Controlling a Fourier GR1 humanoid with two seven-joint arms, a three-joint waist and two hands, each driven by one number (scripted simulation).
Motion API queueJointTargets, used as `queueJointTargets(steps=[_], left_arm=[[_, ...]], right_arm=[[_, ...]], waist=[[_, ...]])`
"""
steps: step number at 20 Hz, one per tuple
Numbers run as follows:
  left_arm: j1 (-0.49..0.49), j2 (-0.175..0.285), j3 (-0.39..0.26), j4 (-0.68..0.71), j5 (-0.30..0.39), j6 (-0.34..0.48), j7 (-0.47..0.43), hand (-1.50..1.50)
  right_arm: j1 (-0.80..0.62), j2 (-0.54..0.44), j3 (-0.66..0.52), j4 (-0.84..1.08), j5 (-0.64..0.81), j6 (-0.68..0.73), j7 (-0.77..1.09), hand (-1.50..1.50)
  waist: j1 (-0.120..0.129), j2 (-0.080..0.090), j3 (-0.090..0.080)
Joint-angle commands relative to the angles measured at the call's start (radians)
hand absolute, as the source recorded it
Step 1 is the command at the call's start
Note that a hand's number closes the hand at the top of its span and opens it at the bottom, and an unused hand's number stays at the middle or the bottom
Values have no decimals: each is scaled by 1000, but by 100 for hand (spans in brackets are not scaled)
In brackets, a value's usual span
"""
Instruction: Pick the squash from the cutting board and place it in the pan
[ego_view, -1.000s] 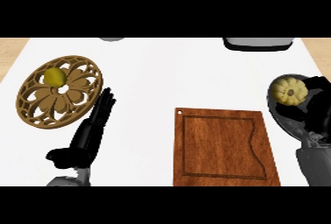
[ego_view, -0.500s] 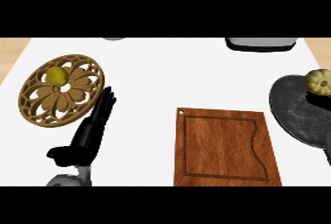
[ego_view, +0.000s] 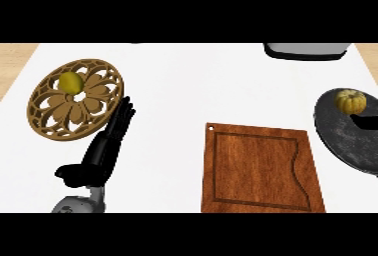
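The yellow squash (ego_view: 351, 101) lies in the dark pan (ego_view: 345, 137) at the right edge, near the pan's far side. The brown wooden cutting board (ego_view: 260, 169) lies bare in the lower middle. My left hand (ego_view: 104, 150) rests open on the counter at the lower left, fingers straight and pointing past the carved plate. My right hand shows only partly, at the right edge beside the squash.
A round carved wooden plate (ego_view: 74, 100) at the left holds a yellow-green fruit (ego_view: 70, 82). A grey and black container (ego_view: 306, 50) sits at the far edge, upper right. The counter's left edge runs beside the plate.
My right hand, which was over the pan beside the squash a second ago, has withdrawn mostly out of view. The squash stays in the pan. The view has shifted slightly.
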Motion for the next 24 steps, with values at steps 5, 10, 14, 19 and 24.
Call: queueJointTargets(steps=[5, 10, 14, 19, 24], left_arm=[[-19, -19, 5, 13, -2, 4, 1, 0], [-6, -2, 17, 10, -7, 0, -7, 0], [34, -21, -9, -22, -6, -3, 2, 0], [34, 1, 36, -4, -7, -6, -14, 0], [11, -14, 44, 3, -14, 7, 5, 0]], right_arm=[[-128, 21, -84, 254, -94, 80, -228, -150], [-132, 20, -211, 183, -231, 45, -415, -150], [-118, -16, -306, 233, -329, 98, -480, -150], [-40, -53, -367, 204, -443, 281, -532, -150], [71, -71, -371, 120, -525, 528, -534, -150]], waist=[[6, 7, 2], [-16, -3, 1], [-19, -6, 0], [-40, -13, -2], [-56, -18, -4]])
